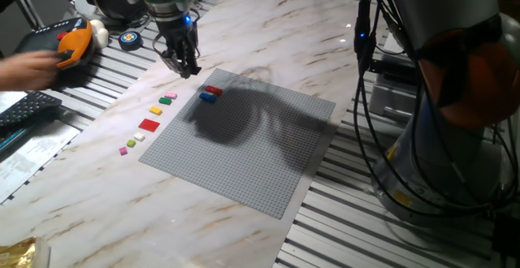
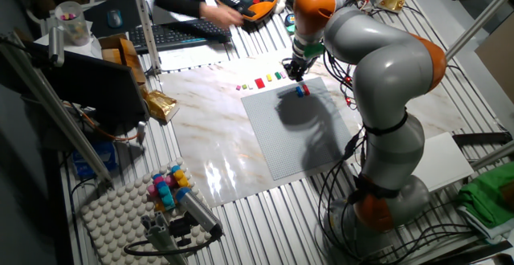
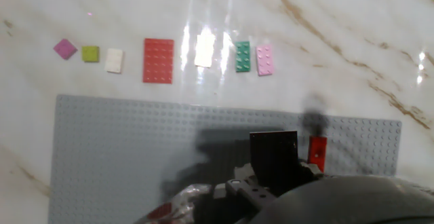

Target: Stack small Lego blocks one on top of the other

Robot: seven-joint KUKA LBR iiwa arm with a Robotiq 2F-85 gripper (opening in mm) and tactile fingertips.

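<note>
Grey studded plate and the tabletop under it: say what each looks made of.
Grey studded plate: likely moulded plastic, matte, with an even grid of studs. Tabletop: marble-look surface, white with brown veins, glossy from the lamp glare; real stone or laminate, cannot tell.

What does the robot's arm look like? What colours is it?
The arm is fat and rounded, with silver-grey shells and bright orange rings at the joints. Black cables hang beside it. Near the hand sits a green part with a small blue light under it. The gripper is black, with two short dark fingers.
</note>
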